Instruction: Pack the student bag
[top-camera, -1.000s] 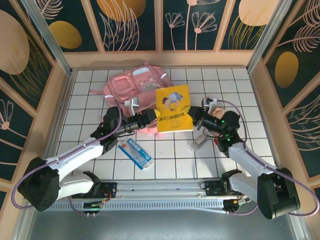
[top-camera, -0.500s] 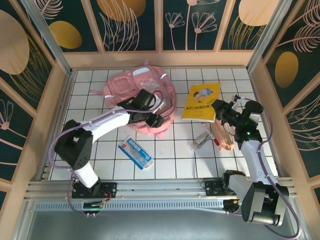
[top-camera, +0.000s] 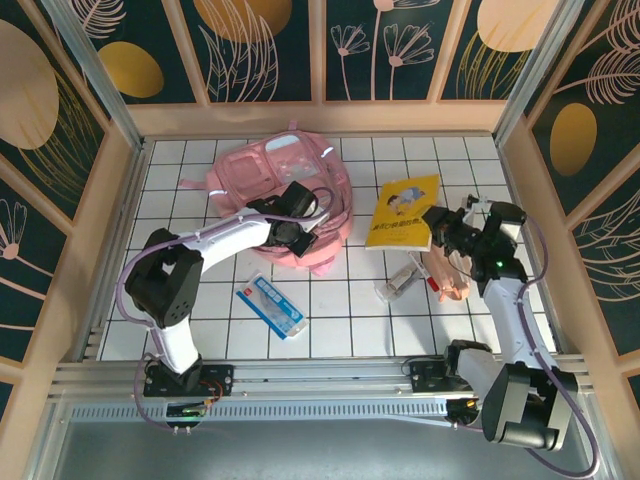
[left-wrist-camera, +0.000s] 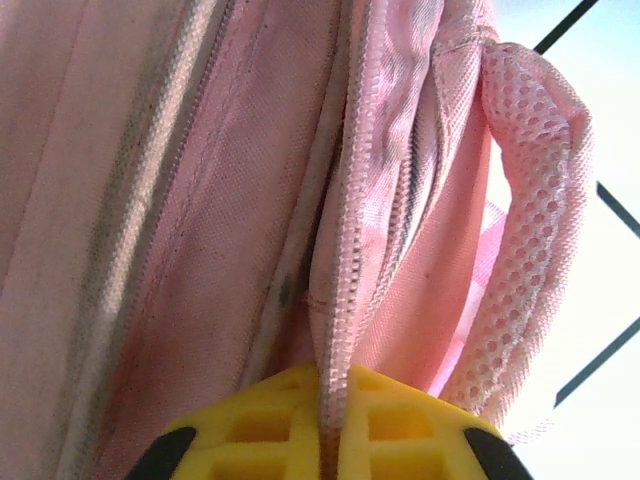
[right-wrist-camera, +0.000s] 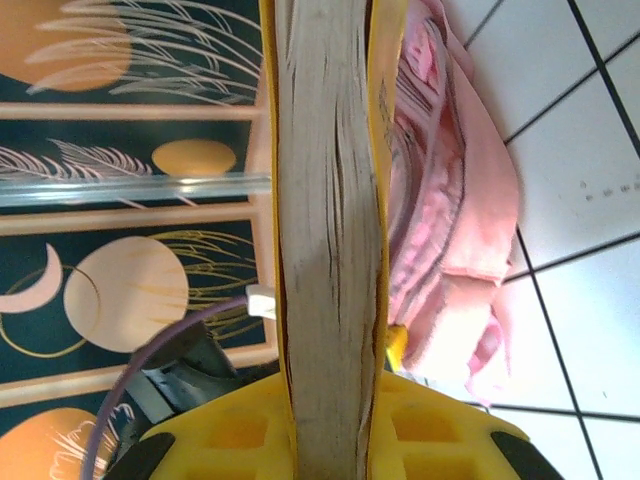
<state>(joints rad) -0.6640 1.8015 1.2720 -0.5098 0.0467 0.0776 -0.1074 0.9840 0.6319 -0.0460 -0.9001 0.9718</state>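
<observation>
Both grippers are clamped: the left gripper (top-camera: 298, 233) on the student bag (top-camera: 270, 175), laid toward the far edge of the white-tiled table (top-camera: 350, 315); the right gripper (top-camera: 438, 223) on a yellow book (top-camera: 403, 212). Dark floral panels (top-camera: 260, 45) are fitted around the table.

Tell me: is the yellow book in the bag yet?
Out: the right gripper holds the yellow book clear of the pink bag.

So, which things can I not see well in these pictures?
- Inside of the backpack: top view, its fabric and the left arm cover it.
- The zip: left wrist view, its end is lost between the left jaws.
- Title of the book: top view, too small.
- The pink thing: top view, right arm partly covers it.
</observation>
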